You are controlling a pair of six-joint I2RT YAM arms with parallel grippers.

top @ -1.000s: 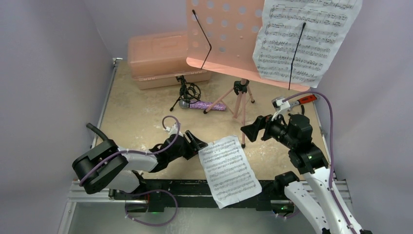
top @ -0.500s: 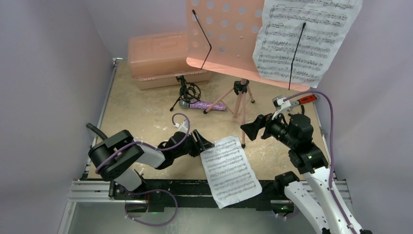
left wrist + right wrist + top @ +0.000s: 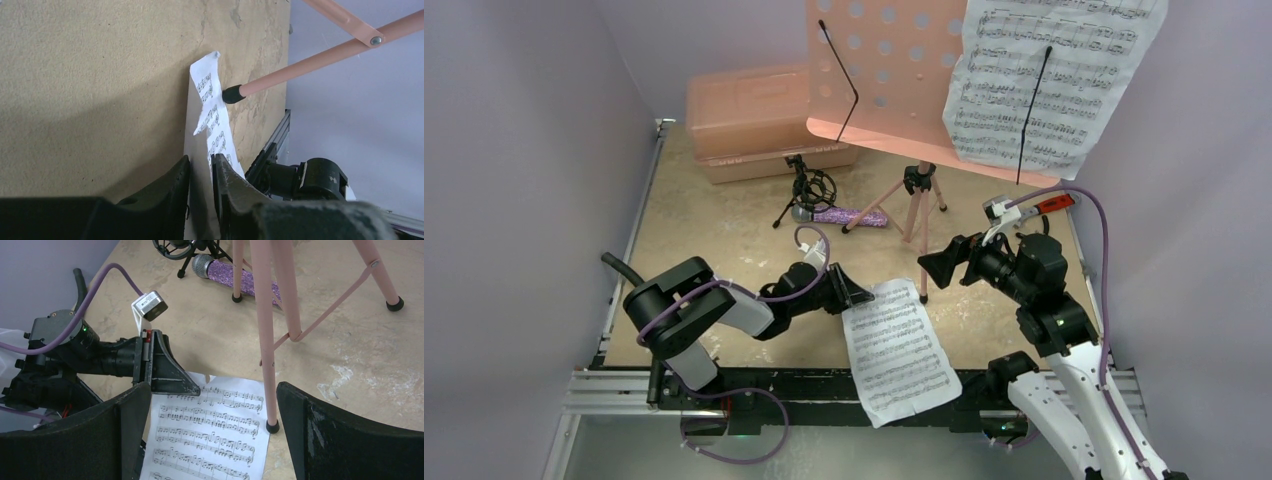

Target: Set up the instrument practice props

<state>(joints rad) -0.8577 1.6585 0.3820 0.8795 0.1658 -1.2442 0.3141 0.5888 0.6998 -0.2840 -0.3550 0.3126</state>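
Your left gripper (image 3: 200, 190) seems pinched on the loose sheet-music page (image 3: 896, 348) at lower centre; your right gripper (image 3: 210, 435) gapes, holding nothing.

Both arms have black joints and white link shells. Purple cables loop along each arm. A green light glows on the right arm (image 3: 1057, 322).

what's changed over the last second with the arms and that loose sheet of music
The left gripper moved right to the loose sheet's left edge and narrowed its jaws around it; the sheet shifted slightly. The right gripper, music stand and microphone stayed put.
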